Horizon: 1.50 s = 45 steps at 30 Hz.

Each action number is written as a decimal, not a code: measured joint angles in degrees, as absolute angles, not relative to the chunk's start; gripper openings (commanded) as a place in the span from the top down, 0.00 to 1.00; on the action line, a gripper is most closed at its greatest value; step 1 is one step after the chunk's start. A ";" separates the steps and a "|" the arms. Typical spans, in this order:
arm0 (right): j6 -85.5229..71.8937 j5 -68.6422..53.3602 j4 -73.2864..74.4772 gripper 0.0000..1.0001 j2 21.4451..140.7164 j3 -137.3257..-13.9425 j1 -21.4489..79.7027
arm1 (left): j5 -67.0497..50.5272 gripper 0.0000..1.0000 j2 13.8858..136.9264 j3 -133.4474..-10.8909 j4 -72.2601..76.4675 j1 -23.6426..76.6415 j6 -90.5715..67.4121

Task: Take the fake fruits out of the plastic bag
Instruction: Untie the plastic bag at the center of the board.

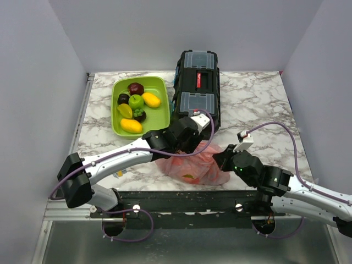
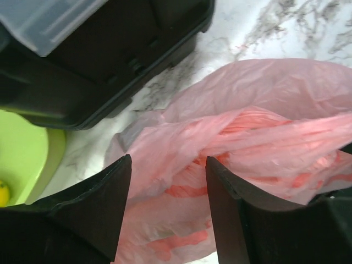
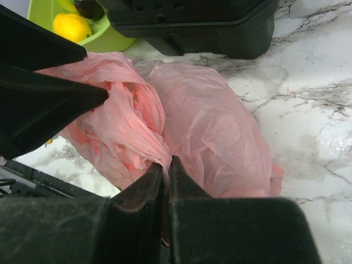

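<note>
The marble counter [image 1: 258, 104] is carrying everything, and the black toolbox [image 1: 197, 88] is sitting toward the back of it, its clear-lidded compartments facing up. Just to the toolbox's left the lime-green tray [image 1: 158, 115] is lying with a dark maroon apple [image 1: 136, 88], a bright green apple [image 1: 136, 101] and yellow oval fruits [image 1: 151, 99] resting in it. In front of the toolbox, close to the counter's near edge, the plastic bag [image 1: 198, 165] is lying in a crumpled pink heap, bulging on its right side and bunching into folds at the middle. Both arms are reaching in over it, one from each side. The left end effector [image 2: 168, 159] is hovering over the bag's left part with its fingers standing apart, a ridge of pink film rising into the gap, neither finger clearly pressing on it. The right end effector [image 3: 165, 162] is pinching closed on a twist of the bag's film at the right side, the plastic running down into the thin seam between its fingers. The fake fruits [image 1: 189, 176] are sitting in the tray; only a small yellowish patch is showing on the bag near the front, and I cannot tell what it is.
</note>
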<state>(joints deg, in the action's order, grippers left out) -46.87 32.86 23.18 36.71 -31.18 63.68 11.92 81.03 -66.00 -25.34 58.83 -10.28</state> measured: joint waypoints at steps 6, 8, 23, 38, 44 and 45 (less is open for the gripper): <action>-46.85 32.29 23.18 0.93 36.73 -31.20 63.68 | 19.59 0.53 81.23 -66.02 -25.52 59.29 -10.28; -46.83 32.18 23.18 0.94 36.73 -31.22 63.68 | 21.23 0.65 81.87 -66.57 -26.04 59.33 -10.35; -48.86 33.30 24.08 0.94 33.36 -31.22 63.68 | 30.28 1.00 64.18 -57.76 -20.47 58.30 -11.81; -49.89 37.01 24.08 0.51 29.85 -30.28 63.68 | 20.32 1.00 37.15 -35.48 -2.94 54.81 -21.26; -45.41 37.01 25.74 0.35 37.89 -35.14 63.68 | 18.02 1.00 38.68 -35.66 -2.66 54.74 -22.11; -44.93 37.01 26.09 0.33 39.46 -36.49 63.68 | 17.85 1.00 38.83 -35.66 -2.66 54.74 -22.15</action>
